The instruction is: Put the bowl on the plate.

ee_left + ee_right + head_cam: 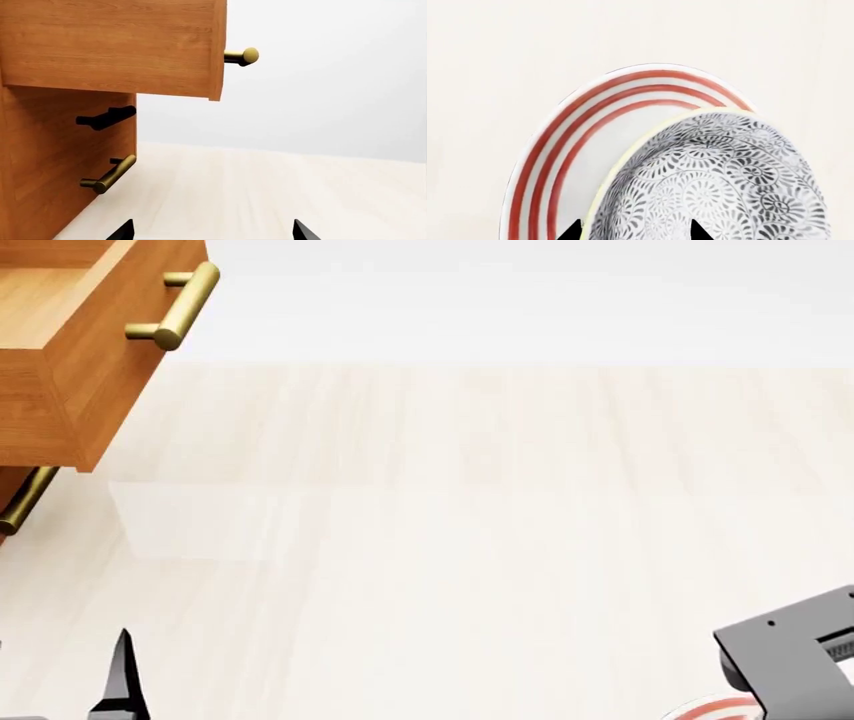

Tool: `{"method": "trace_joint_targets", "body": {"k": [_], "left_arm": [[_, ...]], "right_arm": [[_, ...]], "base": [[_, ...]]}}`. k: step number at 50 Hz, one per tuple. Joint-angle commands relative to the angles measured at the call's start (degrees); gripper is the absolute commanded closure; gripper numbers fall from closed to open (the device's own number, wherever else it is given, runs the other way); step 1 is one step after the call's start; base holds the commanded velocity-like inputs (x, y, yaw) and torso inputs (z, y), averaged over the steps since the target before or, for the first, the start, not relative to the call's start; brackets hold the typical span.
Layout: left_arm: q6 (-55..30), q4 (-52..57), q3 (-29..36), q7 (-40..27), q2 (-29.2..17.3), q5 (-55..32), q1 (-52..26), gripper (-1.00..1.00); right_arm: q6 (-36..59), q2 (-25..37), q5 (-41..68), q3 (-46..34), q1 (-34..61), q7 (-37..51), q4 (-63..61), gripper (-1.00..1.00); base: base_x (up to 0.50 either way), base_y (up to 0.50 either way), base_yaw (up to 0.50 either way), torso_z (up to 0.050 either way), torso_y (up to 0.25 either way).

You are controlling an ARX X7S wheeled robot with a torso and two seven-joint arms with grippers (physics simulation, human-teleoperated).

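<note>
The bowl, white with a dense grey-black floral pattern and a pale rim, sits off-centre over the plate, a flat white plate with red rings, and hides its near side. My right gripper is open, one fingertip outside the bowl's rim and the other inside the bowl. I cannot tell whether either fingertip touches the bowl. In the head view only a sliver of the plate shows beside my right arm's grey wrist. My left gripper is open and holds nothing.
A wooden cabinet stands at the left with its top drawer pulled open, brass bar handle facing out. Lower handles show in the left wrist view. Pale wood surface stretches ahead.
</note>
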Motion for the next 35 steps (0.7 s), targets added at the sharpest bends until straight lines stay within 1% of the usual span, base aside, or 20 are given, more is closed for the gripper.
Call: {"method": "trace_joint_targets", "body": {"k": [1, 13, 29, 35], "left_arm": [[-0.32, 0.56, 0.06, -0.29, -0.25, -0.15, 0.08, -1.0], [-0.05, 0.84, 0.12, -0.46, -0.34, -0.18, 0.37, -1.0], [0.43, 0.98, 0.17, -0.4, -0.53, -0.39, 0.66, -1.0], [0.68, 0.9, 0.11, -0.33, -0.6, -0.51, 0.66, -1.0]], "right_arm": [[-0.93, 0.28, -0.65, 1.02, 0.14, -2.23, -1.21, -1.0], [-7.78, 2.42, -1.12, 6.24, 0.28, -9.43, -8.09, -1.0], [-7.81, 4.05, 0.29, 7.34, 1.46, -7.96, -11.19, -1.0], [-6.16, 4.32, 2.18, 8.57, 4.56, -5.76, -12.8, -1.0]], "base": [[0.0, 0.0, 0.0, 0.0, 0.0], [0.0, 0.0, 0.0, 0.0, 0.0], [0.0, 0.0, 0.0, 0.0, 0.0], [0.0, 0.0, 0.0, 0.0, 0.0]]}}
